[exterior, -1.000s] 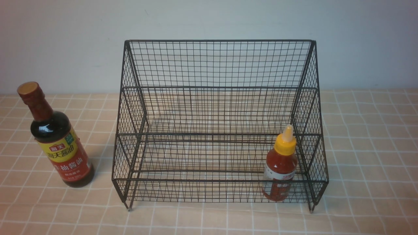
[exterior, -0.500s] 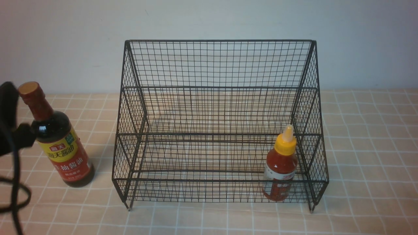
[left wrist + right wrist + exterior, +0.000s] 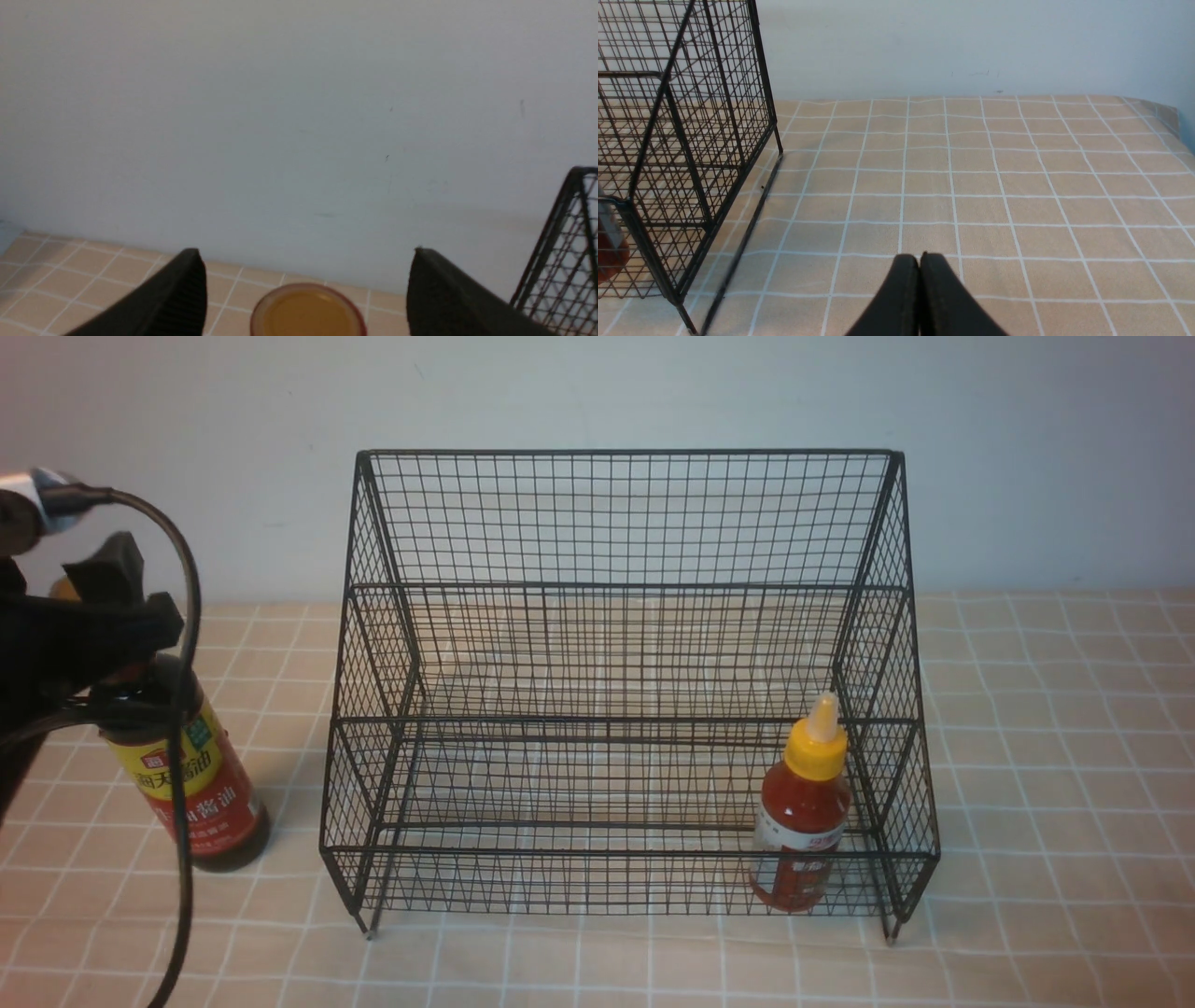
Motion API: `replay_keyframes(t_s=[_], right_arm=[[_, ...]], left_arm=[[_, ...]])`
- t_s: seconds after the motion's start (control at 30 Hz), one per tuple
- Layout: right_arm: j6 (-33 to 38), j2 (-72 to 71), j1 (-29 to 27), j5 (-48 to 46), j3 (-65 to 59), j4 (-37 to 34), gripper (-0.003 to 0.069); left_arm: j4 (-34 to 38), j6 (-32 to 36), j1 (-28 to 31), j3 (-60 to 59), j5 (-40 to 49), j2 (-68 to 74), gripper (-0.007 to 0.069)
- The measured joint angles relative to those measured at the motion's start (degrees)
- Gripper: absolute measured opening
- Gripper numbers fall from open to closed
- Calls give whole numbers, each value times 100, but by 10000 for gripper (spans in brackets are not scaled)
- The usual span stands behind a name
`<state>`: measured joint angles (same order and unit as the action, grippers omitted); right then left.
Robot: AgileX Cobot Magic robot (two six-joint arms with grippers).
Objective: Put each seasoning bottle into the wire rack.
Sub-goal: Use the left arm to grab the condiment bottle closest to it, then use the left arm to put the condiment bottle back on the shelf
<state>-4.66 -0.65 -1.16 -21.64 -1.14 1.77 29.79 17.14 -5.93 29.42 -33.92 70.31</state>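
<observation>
The tall dark soy-sauce bottle (image 3: 191, 775) stands on the cloth left of the black wire rack (image 3: 625, 523). My left gripper (image 3: 103, 588) is open at the bottle's neck and hides the neck in the front view. In the left wrist view its two black fingers stand wide apart (image 3: 306, 256) with the bottle's yellow cap (image 3: 308, 312) between them. The short red-sauce bottle (image 3: 805, 812) with yellow nozzle cap stands in the rack's lower tier at the right end. My right gripper (image 3: 920, 256) is shut and empty over the cloth right of the rack; it does not show in the front view.
A peach checked tablecloth (image 3: 1055, 756) covers the table, with a pale wall behind. The left arm's black cable (image 3: 182, 784) hangs down in front of the soy-sauce bottle. The rack's right side wall (image 3: 691, 154) shows in the right wrist view.
My left arm has come in from the left and risen to the soy-sauce bottle's neck, now covering it. The bottles and rack have not moved.
</observation>
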Motion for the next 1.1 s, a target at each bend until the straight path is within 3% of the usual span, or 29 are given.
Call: replay_keyframes(t_s=[0.23,0.3,0.33,0.37,0.47,0.63,0.97,1.1], right_arm=[[-32,0,0,0,0,0,-13],[-32,0,0,0,0,0,-13],[-32,0,0,0,0,0,-13],[-32,0,0,0,0,0,-13],[-32,0,0,0,0,0,-13],[-32,0,0,0,0,0,-13],[-37,0,0,0,0,0,-13],[-37,0,0,0,0,0,-13]], left_arm=[[161,17,0,7,-336,587,495],[161,17,0,7,-390,690,360],[154,17,0,12,-390,697,347],[134,17,0,18,-369,698,257],[-15,108,0,18,-177,582,259],[-228,484,0,212,987,-168,259],[-452,621,-23,2051,3217,-1580,259],[-515,638,-282,2638,3591,-1674,259]])
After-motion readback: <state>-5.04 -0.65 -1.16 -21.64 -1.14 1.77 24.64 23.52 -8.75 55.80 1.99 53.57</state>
